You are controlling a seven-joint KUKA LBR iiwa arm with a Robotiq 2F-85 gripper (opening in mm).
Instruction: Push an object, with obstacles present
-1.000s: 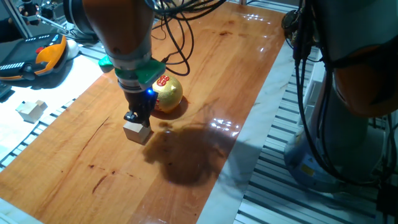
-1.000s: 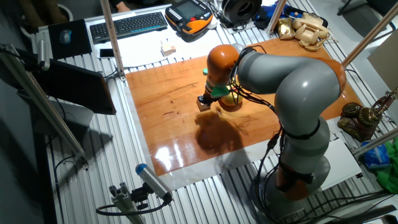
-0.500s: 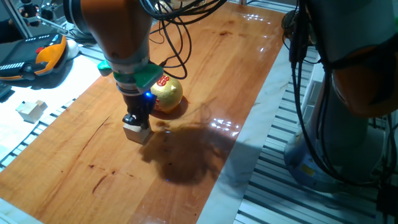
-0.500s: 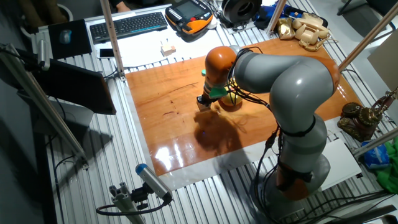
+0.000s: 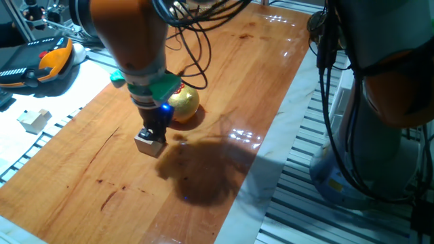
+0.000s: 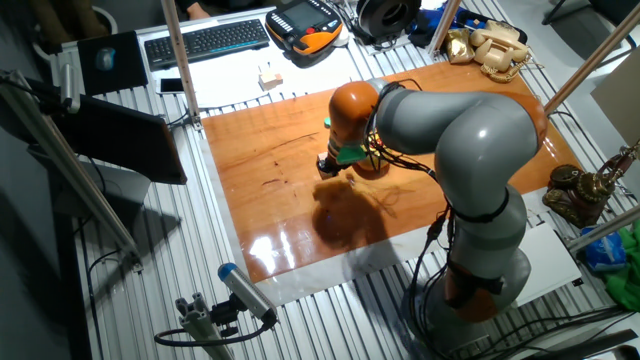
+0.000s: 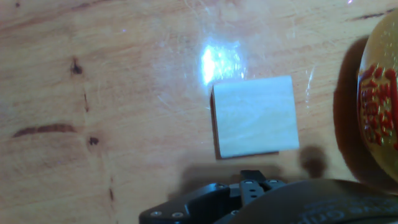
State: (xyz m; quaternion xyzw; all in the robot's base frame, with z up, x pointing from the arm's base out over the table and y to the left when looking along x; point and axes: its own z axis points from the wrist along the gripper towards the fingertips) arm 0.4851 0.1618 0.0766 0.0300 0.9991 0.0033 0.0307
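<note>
You have one piece of writing to go on: red markings on the golden piggy bank [image 7: 380, 106], which look like a character in the hand view but are cut off at the frame edge and cannot be read.

Take the piggy bank as your landmark. The wooden cube [image 5: 148, 144] sits near it on the glossy wooden table [image 5: 224, 81], on the side facing the white ledge with the paler block [image 5: 33, 120]. In the hand view a strip of bare wood separates cube [image 7: 254, 116] and pig, so they are apart. The gripper [image 5: 153, 133] stands low over the cube's rear edge, at the side nearest the pig; its jaws are shut, but whether it touches the cube you cannot tell, since only a dark edge of the hand shows at the bottom of the hand view. Nothing is visibly held.

Beyond the cube, away from the pig, the tabletop runs open to its edges in the other fixed view [image 6: 270, 180].

The cube is plain, pale, square-faced, with faint grain. The pig [image 5: 182, 103] is rounded, shiny and reflective. The table is varnished, with dark knots and scratches.
</note>
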